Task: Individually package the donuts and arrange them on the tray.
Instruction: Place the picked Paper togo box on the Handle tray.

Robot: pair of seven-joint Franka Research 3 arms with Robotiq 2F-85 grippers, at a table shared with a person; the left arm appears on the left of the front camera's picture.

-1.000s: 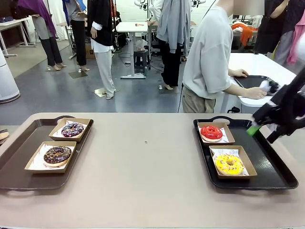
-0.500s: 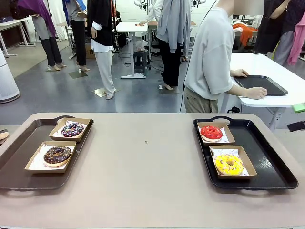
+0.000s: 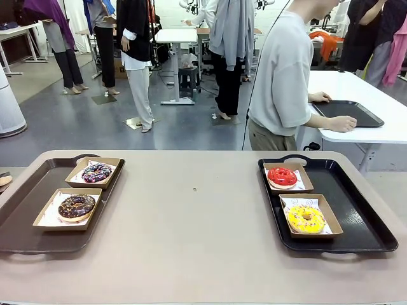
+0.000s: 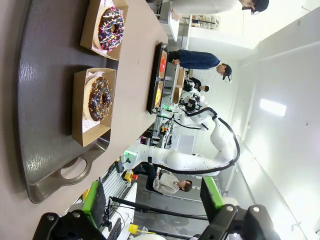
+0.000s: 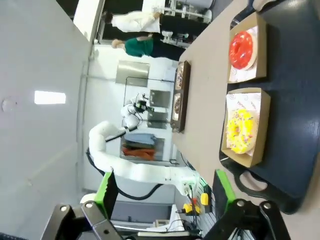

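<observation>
Each claw is black, angular metal with bright green finger pads (image 4: 210, 193). A white, rounded arm (image 5: 140, 172) trails a dark cable.

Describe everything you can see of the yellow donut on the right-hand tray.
The yellow donut is a ring with glossy yellow icing dotted with small coloured sprinkles. It lies flat on printed white paper inside a shallow, square, brown cardboard box. That box sits on the dark tray, nearer the robot than the box with the red donut. Nothing else touches it.
</observation>
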